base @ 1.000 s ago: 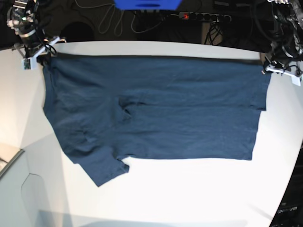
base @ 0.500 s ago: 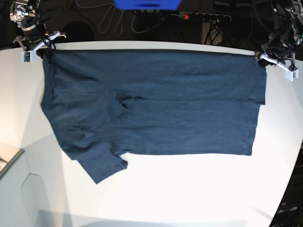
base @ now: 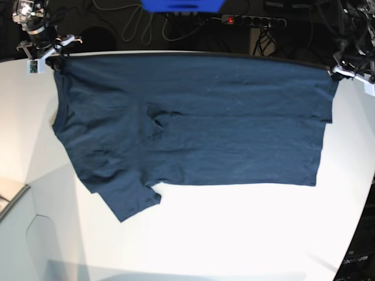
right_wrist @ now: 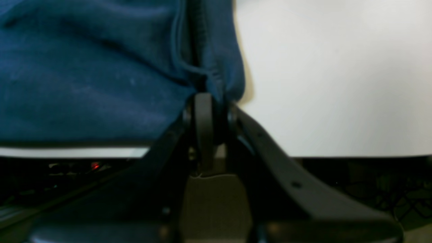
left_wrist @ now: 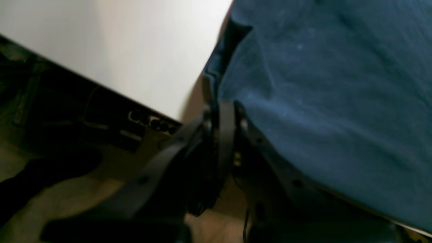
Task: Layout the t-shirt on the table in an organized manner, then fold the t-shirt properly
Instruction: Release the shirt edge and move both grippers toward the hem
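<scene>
While spread flat across far half of tabletop [base: 234,234], t-shirt [base: 193,129] lies with long axis running side to side in base view. Top edge sits along far rim of tabletop. One short sleeve sticks out toward near edge at lower left of base view, collar end on that same side; hem end on the other side. Cloth mostly smooth, small pucker left of centre, mild wrinkles near sleeve.

Right tool [right_wrist: 209,101] closed, pinching bunched corner of t-shirt at far rim, left side of base view [base: 47,55]. Jaws tight together, seam folds gathered right above them.

Left tool [left_wrist: 222,108] closed too, clamped on opposite far corner, right side of base view [base: 351,70]. Edge of cloth held between jaws, fabric pulled taut away from them.

Both held corners at or just over tabletop rim. Dark floor, cables, power strip [base: 252,20] beyond far rim.
</scene>
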Tool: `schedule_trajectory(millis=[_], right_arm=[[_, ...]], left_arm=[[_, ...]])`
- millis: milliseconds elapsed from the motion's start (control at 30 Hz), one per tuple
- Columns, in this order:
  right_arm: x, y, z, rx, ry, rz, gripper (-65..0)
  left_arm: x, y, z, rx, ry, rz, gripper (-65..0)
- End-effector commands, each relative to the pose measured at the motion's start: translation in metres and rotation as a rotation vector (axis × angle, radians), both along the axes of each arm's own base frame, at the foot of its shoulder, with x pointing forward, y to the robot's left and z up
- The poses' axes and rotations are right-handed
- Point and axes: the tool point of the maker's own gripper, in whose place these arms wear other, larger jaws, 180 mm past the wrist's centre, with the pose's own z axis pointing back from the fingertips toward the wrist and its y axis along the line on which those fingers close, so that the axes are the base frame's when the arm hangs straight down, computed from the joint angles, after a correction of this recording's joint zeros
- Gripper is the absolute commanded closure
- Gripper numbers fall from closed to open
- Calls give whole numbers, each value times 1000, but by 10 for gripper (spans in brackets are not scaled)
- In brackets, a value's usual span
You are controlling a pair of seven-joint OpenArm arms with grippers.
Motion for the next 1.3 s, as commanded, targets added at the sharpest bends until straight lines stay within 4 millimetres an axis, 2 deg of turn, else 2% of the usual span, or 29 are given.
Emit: schedule_trajectory(millis=[0,233,333,400,500,567,600,733,900,1033,1200,1267], right_arm=[[2,-5,5,-13,-16,3,0],[-2,-1,4,-7,0,22,0],[-1,10,5,36,-4,76,-75],[-1,11,6,40,-5,83,-151],[-1,10,7,43,-16,77,-252],[1,3,10,32,-27,61,-287],[1,-1,12,29,-35,39,-298],[12,-17,29,2,-101,-33,-305],[21,-22,50,-26,-163,-54,-306],[22,-22,51,-29,-167,-52,-306],[17,-21,48,-28,-154,-53,-306],[17,-21,49,-27,-155,-53,-307]], left_arm=[[7,9,11,27,-36,2,-1],[14,10,14,29,-46,-1,-6],[14,12,16,33,-55,4,-23],[14,12,17,35,-59,4,-80],[15,12,18,38,-61,3,-218],[16,12,18,39,-62,3,-277],[16,12,18,38,-63,3,-285],[16,12,19,36,-65,4,-279],[17,13,20,39,-69,5,-280],[29,16,31,57,-105,3,-281],[35,27,53,97,-157,24,-282],[44,28,62,113,-186,21,-293]])
